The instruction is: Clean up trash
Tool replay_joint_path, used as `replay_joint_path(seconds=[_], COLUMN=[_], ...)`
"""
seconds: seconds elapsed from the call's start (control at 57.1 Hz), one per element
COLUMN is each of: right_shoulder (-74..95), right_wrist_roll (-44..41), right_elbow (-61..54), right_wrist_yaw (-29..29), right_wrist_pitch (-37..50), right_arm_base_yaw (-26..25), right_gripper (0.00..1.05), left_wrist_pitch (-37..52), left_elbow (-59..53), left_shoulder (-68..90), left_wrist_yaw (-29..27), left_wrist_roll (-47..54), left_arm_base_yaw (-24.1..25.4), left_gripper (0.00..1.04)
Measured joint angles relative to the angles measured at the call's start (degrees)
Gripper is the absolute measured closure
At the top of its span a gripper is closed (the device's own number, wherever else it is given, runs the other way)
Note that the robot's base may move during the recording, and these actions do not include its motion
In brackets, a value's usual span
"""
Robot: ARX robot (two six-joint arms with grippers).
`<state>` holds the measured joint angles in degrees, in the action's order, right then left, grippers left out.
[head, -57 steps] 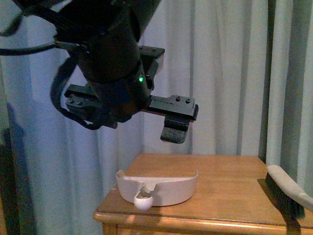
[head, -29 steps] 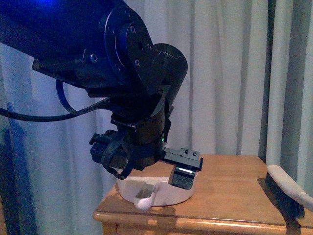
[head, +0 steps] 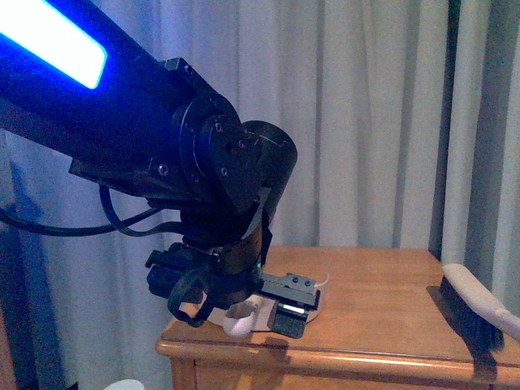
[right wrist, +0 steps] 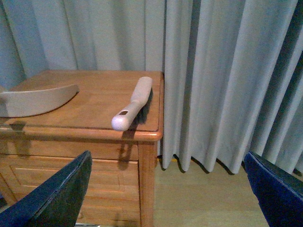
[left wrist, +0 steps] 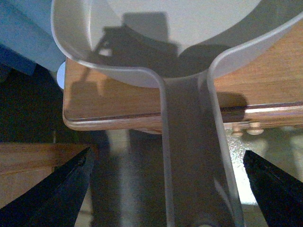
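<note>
**Cabinet:** A wooden bedside cabinet (right wrist: 94, 101) with a light-brown top and a rounded front edge. A drawer front (right wrist: 61, 165) sits below the top.

**Dustpan:** A white plastic dustpan (left wrist: 189, 156) rests on the cabinet top near the front left corner. Its handle projects past the front edge and hangs clear of the wood. In the front view only the handle tip and a strip of rim show.

**Brush:** A long-handled brush (right wrist: 135, 101) lies flat along the right edge of the top, well apart from the dustpan. It has dark bristles at the far end, and its pale handle reaches the front edge.

**Curtains:** Pale, pleated curtains (head: 366, 122) hang behind and beside the cabinet, down to the floor.

**Floor:** The floor (right wrist: 203, 198) has a light, wood-toned finish.
</note>
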<state>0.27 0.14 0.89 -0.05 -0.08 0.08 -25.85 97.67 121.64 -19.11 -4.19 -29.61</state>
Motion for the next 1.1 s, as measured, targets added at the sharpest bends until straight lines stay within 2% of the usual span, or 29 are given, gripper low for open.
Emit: replay_joint_path(seconds=[0.263,0.386,0.491,0.666,0.894,1.016,1.104], right_shoulder=[0.00,0.00,0.00,0.00,0.00,0.00,0.00], right_wrist_roll=[0.00,0.00,0.00,0.00,0.00,0.00,0.00], right_elbow=[0.00,0.00,0.00,0.00,0.00,0.00,0.00], right_wrist_yaw=[0.00,0.00,0.00,0.00,0.00,0.00,0.00], right_wrist_pitch=[0.00,0.00,0.00,0.00,0.00,0.00,0.00], right_arm_base_yaw=[0.00,0.00,0.00,0.00,0.00,0.00,0.00], right_gripper=[0.07,0.07,0.07,0.07,0.07,0.07,0.07], left_wrist_pitch=[0.42,0.81,1.14,1.86,5.03,11.98,20.63], left_elbow=[0.00,0.00,0.00,-0.04,-2.64,-7.23,-13.05], left_shoulder=[1.66,1.81,1.81,1.79,-0.15,-4.57,-10.34], left_wrist_yaw=[-0.02,-0.33,-0.02,0.02,0.13,-0.22,-0.22], left_wrist_roll=[0.02,0.28,0.94,1.60,2.58,3.61,5.79], left_arm_base_yaw=[0.39,0.50,0.50,0.52,0.52,0.55,0.83], left_gripper=[0.08,0.25,0.48,0.75,0.77,0.77,0.77])
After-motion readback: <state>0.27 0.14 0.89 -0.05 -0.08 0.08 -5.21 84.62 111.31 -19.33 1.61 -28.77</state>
